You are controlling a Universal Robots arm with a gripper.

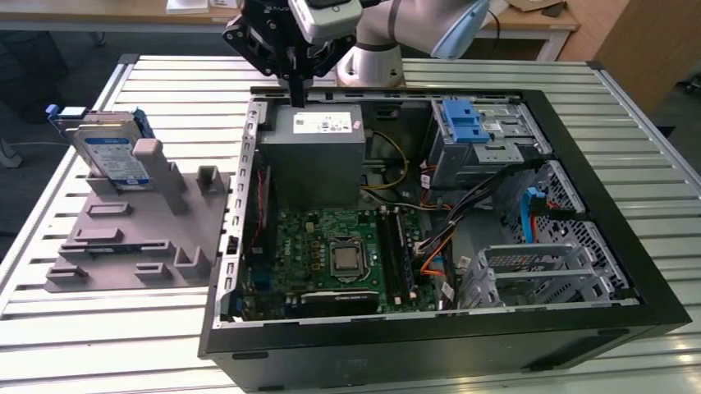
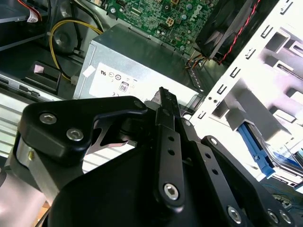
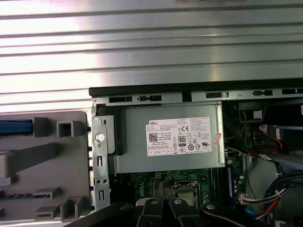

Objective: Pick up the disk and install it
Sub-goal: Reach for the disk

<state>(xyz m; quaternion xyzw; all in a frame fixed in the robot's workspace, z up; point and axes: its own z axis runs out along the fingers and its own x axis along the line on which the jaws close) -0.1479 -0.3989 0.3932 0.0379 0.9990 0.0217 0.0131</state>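
We see the gripper (image 1: 298,98) poised just above the open computer case (image 1: 438,353), at its far wall, fingers pressed together and holding nothing. The disk (image 1: 113,156) stands upright in a grey fixture (image 1: 131,246) on the table (image 1: 110,345), beside the case on the exterior view's left.

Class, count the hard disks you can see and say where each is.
1. The disk stands in the grey stand at the exterior view's left, outside the case. Others may hide in the bays.
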